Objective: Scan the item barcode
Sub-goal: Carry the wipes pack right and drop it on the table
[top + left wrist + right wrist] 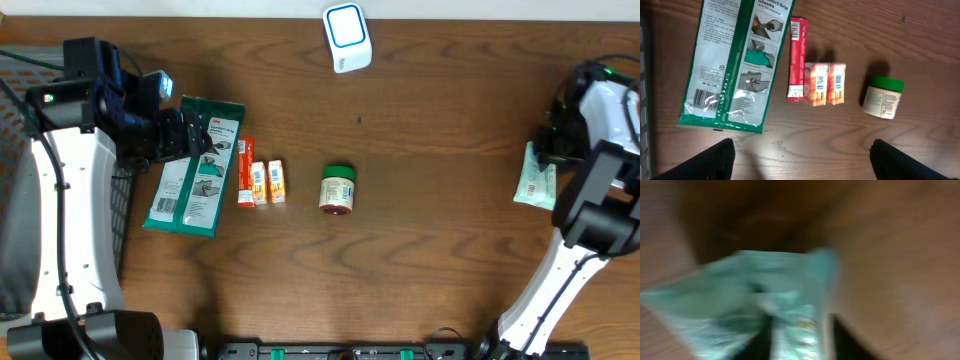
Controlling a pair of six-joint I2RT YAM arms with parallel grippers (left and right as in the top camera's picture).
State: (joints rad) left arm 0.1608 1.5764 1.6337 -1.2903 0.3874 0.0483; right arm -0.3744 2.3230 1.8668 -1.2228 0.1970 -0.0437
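Pale green packet [765,295] fills your right wrist view, well right of the green-lidded jar [337,189], probably kept apart deliberately. Whether your right fingers [852,342] grip it, you cannot tell. Your left fingers [710,162] hang spread and empty.

Table [430,150] w/ jar [337,190], boxes [259,183], maybe pouch [537,180]

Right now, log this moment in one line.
left jaws open, empty | right jaws unclear, view blurred, near green packet | scanner untouched
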